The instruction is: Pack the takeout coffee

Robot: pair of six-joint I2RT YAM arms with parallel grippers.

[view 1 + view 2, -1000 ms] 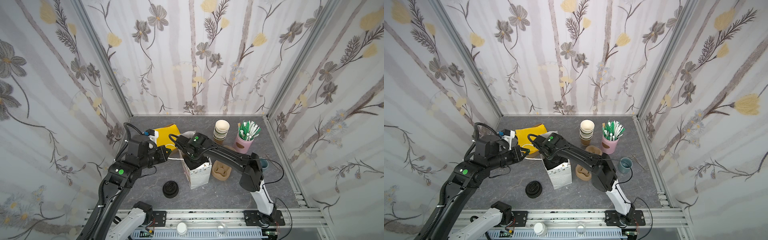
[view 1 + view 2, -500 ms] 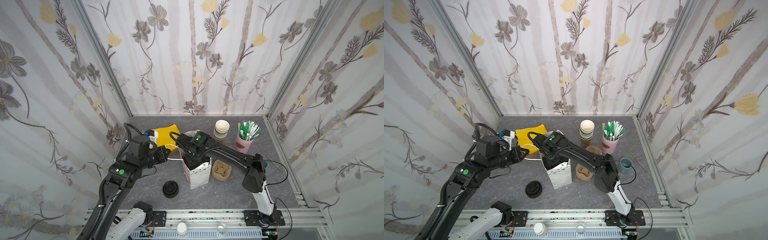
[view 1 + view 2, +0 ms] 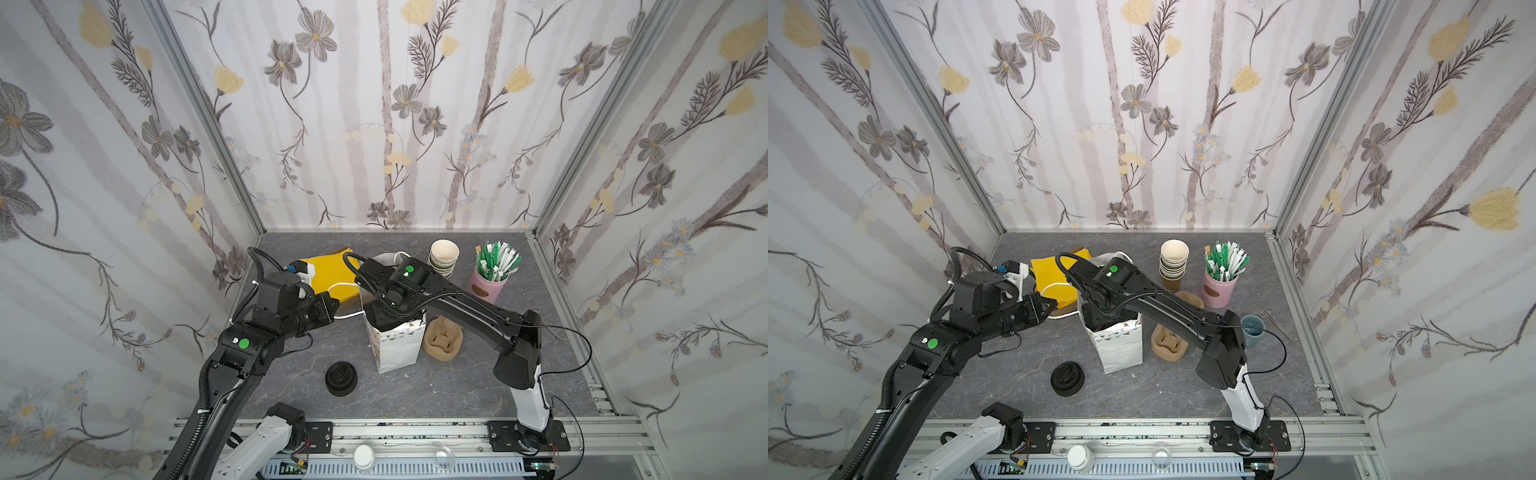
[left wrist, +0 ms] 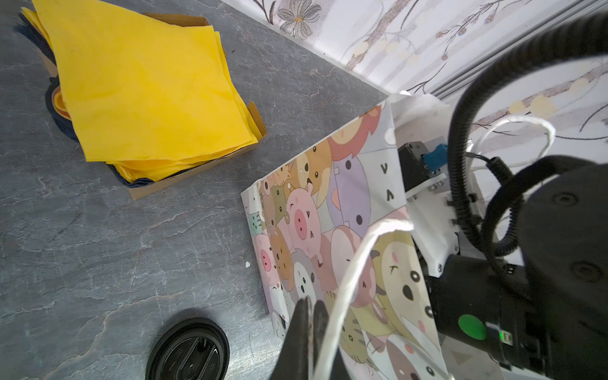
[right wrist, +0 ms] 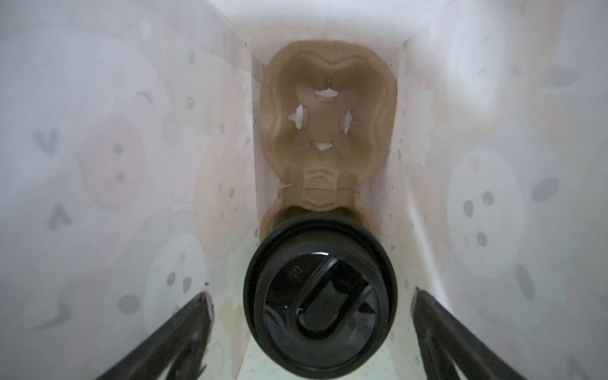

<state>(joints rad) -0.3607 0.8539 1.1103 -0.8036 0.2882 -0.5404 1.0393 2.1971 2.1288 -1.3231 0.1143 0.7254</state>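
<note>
Where the right arm reaches down into the gift bag [image 3: 395, 349], the right fingers [image 5: 184, 329] are spread wide, one on each side of the takeout coffee [image 5: 320, 296] and clear of its black lid. The takeout coffee stands upright inside the bag, seated in one pocket of a brown pulp carrier [image 5: 329, 108] that lies on the bag floor. In both top views the cup is hidden by the arm's wrist, which fills the bag mouth.

The left fingers [image 4: 304, 329] are pressed together and pinch the white cord handle [image 4: 355, 263] of the bag, just left of the bag's printed side (cartoon animal faces). In a top view the cord runs from the bag rim leftward to these fingers.

Layout on the grey worktop [image 3: 415, 395]:
- The bag stands upright near the centre.
- A second pulp carrier [image 3: 442, 340] lies just right of the bag.
- A low stack of black lids [image 3: 340, 378] sits near and left of the bag, apart from it.
- Yellow napkins [image 3: 332, 274] lie in a shallow cardboard tray, far and left of the bag.
- A stack of lidless cups [image 3: 444, 257] stands far and right of the bag.
- A pink holder [image 3: 488, 286] of green-and-white sachets stands just right of that stack.
</note>
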